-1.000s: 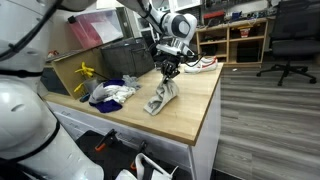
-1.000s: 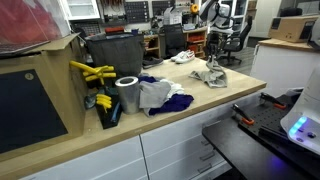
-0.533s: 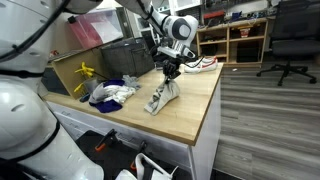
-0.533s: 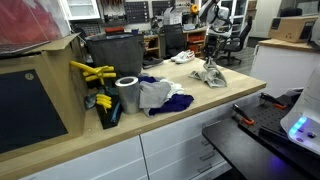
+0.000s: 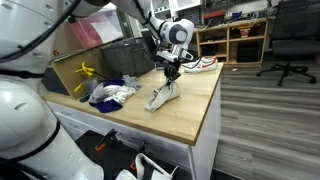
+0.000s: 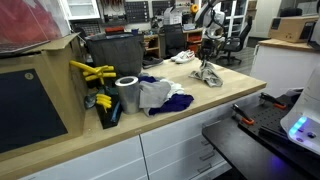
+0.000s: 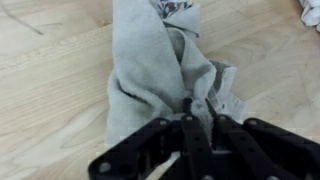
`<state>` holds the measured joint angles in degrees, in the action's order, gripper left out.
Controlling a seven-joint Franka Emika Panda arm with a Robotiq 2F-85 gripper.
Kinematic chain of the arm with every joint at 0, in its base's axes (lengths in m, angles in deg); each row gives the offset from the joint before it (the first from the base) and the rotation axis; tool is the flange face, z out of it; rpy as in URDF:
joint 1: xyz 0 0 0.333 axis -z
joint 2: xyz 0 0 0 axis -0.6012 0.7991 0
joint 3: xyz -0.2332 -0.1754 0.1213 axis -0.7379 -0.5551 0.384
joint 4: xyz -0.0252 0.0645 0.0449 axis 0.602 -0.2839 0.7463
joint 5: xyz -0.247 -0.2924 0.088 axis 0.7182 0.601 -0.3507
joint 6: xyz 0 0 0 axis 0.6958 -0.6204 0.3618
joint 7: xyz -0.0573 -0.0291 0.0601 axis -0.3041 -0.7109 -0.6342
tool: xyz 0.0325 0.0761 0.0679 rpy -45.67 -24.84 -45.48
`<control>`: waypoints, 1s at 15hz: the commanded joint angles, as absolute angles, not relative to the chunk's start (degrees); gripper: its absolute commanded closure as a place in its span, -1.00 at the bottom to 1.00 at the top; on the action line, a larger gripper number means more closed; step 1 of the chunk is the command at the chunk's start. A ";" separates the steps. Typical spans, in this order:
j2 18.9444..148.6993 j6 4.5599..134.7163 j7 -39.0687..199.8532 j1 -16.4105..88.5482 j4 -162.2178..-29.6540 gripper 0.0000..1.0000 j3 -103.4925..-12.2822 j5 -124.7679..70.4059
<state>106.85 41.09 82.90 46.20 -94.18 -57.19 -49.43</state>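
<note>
A grey cloth [image 5: 163, 95] hangs from my gripper [image 5: 172, 72], its lower end still resting on the wooden table [image 5: 190, 115]. In the wrist view the gripper [image 7: 198, 108] is shut on a fold of the grey cloth [image 7: 150, 60], which drapes away over the tabletop [image 7: 50, 90]. The same cloth [image 6: 207, 73] shows far back on the table in an exterior view, pulled up under the gripper [image 6: 209, 52].
A pile of white and blue clothes [image 5: 110, 92] lies further along the table, next to a roll of tape [image 6: 127, 94], yellow tools [image 6: 92, 72] and a dark bin [image 6: 112, 55]. A white shoe [image 5: 205, 63] sits behind the gripper. An office chair [image 5: 290, 45] stands off the table.
The gripper has moved down a little, lowering the grey cloth; its lower end has shifted slightly on the table.
</note>
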 commanded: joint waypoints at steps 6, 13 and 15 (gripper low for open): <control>106.01 44.58 82.69 43.26 -96.83 0.94 -55.22 -48.06; 107.57 49.18 81.47 41.70 -95.83 0.28 -55.48 -47.35; 107.79 51.16 81.64 41.66 -95.75 0.16 -55.48 -47.16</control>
